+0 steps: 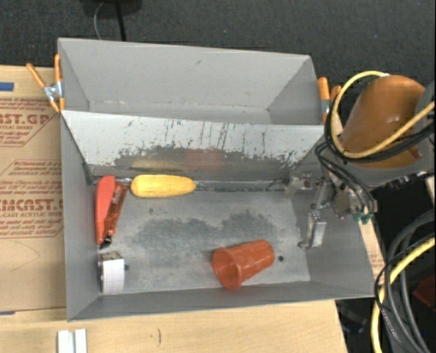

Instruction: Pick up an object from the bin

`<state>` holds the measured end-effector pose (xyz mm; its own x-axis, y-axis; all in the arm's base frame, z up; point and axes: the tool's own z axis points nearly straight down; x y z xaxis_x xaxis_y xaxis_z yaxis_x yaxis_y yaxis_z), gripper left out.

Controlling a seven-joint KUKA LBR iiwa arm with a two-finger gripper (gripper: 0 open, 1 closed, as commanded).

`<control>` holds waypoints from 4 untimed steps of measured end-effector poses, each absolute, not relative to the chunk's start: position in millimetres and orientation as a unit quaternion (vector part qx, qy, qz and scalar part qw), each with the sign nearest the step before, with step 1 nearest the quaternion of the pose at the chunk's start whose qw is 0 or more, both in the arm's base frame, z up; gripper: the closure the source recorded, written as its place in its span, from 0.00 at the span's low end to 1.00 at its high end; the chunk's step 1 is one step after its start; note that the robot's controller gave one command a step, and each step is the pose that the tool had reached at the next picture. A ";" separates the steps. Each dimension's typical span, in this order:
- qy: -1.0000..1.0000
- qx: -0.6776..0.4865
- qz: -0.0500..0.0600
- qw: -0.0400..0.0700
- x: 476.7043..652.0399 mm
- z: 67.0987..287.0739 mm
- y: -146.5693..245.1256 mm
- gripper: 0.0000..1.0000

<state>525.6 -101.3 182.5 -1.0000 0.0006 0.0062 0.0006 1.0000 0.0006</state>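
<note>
A red packet (107, 208), a white roll (112, 272) and a yellow corn-like piece (162, 186) lie at the left of the bin. An orange cup (242, 263) lies tipped over near the middle. The tool (315, 226) hangs near the right wall with nothing visibly held, and I cannot tell how far open it is. This looks like the approach step: the cup is nearest, so the next move probably calls for shifting left over it and lowering.

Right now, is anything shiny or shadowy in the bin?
In the camera view, the bin's back wall is the brightest part. The floor is duller, with dark scuffed patches. The orange cup throws only a faint shadow, and there is no harsh glare.
</note>
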 end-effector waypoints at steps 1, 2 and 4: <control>-1.000 0.000 0.000 -0.001 527.4 186.9 -101.0 0.00; -1.000 0.029 0.001 -0.004 523.4 174.4 -95.1 0.00; -1.000 0.017 0.000 -0.001 504.4 97.6 -67.3 0.00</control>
